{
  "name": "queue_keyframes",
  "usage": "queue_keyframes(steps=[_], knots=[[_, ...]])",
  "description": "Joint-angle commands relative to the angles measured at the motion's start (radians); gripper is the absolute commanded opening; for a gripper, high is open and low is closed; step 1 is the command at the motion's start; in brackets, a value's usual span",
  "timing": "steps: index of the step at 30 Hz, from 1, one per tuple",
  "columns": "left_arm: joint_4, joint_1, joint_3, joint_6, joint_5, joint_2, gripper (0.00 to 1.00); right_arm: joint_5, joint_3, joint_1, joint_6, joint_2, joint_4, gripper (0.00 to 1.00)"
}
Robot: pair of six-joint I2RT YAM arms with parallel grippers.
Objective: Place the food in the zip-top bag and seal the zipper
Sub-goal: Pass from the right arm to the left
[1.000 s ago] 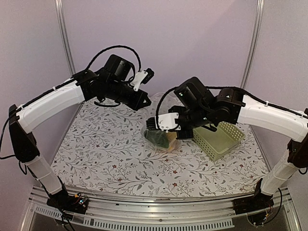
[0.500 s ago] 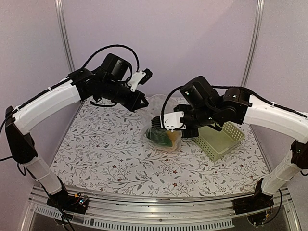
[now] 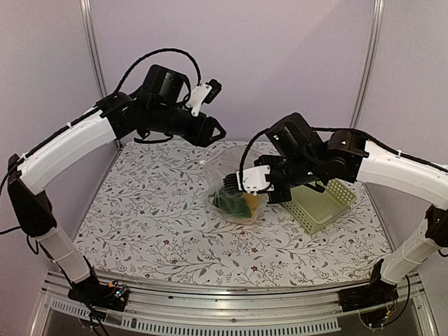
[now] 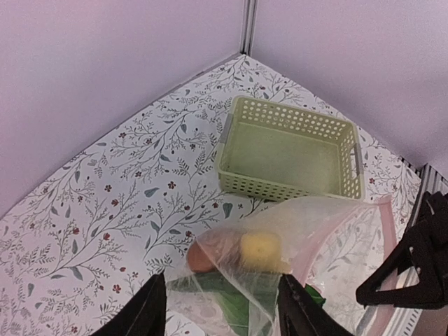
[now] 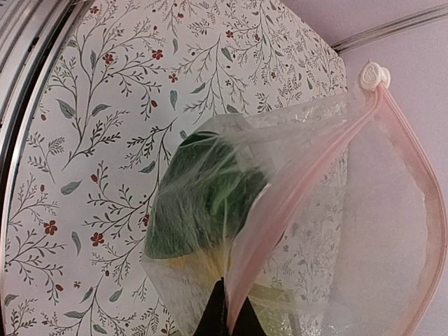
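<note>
Lilac walls close in a floral-print counter point(image 3: 154, 210), with the bag point(image 3: 234, 175) slumped near its middle, just beside a green basket point(image 4: 287, 150) that holds nothing visible. The food looks to be inside the bag: a leafy green point(image 5: 203, 196) presses against the film, and a yellow fruit point(image 4: 260, 248) sits beside a reddish-brown one point(image 4: 198, 257).

The right tool point(image 5: 225, 311) is pinched narrow on the zipper point(image 5: 308, 161) at one end of the mouth, which gapes in a long loop up to a white slider point(image 5: 373, 75). The left tool point(image 4: 220, 308) hovers above the bag with its fingers wide apart; no film appears caught between them.

The bag should handle as thin, limp and slippery, light in itself, with the food weighing down its bottom. The film would crumple or slide away under a pinch. The pink strip is the stiffer part and the better hold, so the free end near the slider seems the place for the left tool to grip.
</note>
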Motion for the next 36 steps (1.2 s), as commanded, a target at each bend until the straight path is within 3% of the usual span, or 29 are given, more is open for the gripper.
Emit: queue_keyframes(steps=[1,7,14,19,27,31,36], knots=[[-0.003,0.003,0.091,0.035,0.067,0.086,0.54,-0.044,-0.007,-0.004,-0.012,-0.043,0.020,0.04],[-0.059,-0.010,0.103,0.094,0.172,0.139,0.54,-0.042,-0.012,-0.004,-0.007,-0.048,0.021,0.05],[-0.106,-0.018,0.123,0.152,0.170,0.177,0.52,-0.046,-0.017,-0.004,-0.002,-0.054,0.022,0.02],[-0.090,-0.033,0.079,0.173,0.122,0.099,0.55,-0.050,-0.027,-0.006,-0.001,-0.056,0.021,0.00],[0.001,-0.050,-0.181,0.250,0.149,-0.111,0.58,-0.085,-0.026,-0.007,0.007,-0.081,0.021,0.00],[0.002,-0.049,-0.197,0.248,0.143,-0.120,0.58,-0.094,-0.036,-0.008,0.009,-0.084,0.020,0.00],[0.012,-0.049,-0.148,0.246,0.010,-0.055,0.55,-0.102,-0.038,-0.008,0.008,-0.079,0.018,0.00]])
